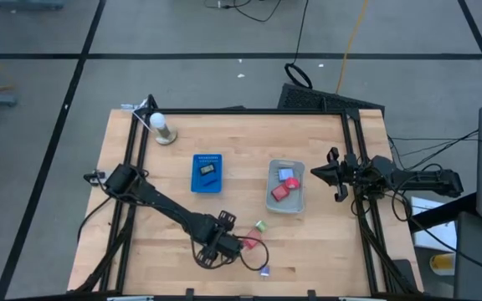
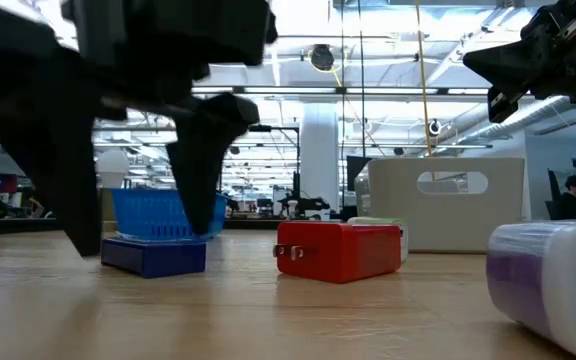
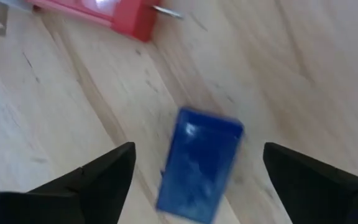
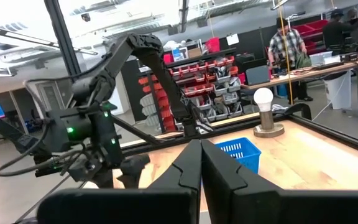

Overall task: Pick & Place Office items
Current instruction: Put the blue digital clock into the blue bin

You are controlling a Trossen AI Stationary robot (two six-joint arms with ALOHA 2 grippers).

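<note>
Your table [image 1: 141,234] carries, near its middle, the clear grey bin [image 1: 296,203] with red and pale pieces already inside and, just beside it toward the left arm, the blue tray [image 1: 207,174] holding two dark pieces. The left gripper [image 1: 210,248] sits low over the near edge with its fingers [image 3: 98,177] spread wide apart; between them lies a small blue block [image 3: 199,165], flat on the wood and touched by neither finger. The right gripper [image 1: 335,175] waits raised beside the bin, its fingers [image 4: 201,168] pressed together on nothing. Expect the main risk at the next closure: the block lies skewed to the finger line, so one finger may meet a corner first and spin it out of the gap. A red charger [image 2: 336,250] lies just beside the left gripper, with a green piece [image 1: 259,226] near it and a purple-banded piece [image 1: 264,270] farther toward the table edge; a sideways sweep of the open fingers may knock these. Nothing is held, so nothing can drop yet.
</note>
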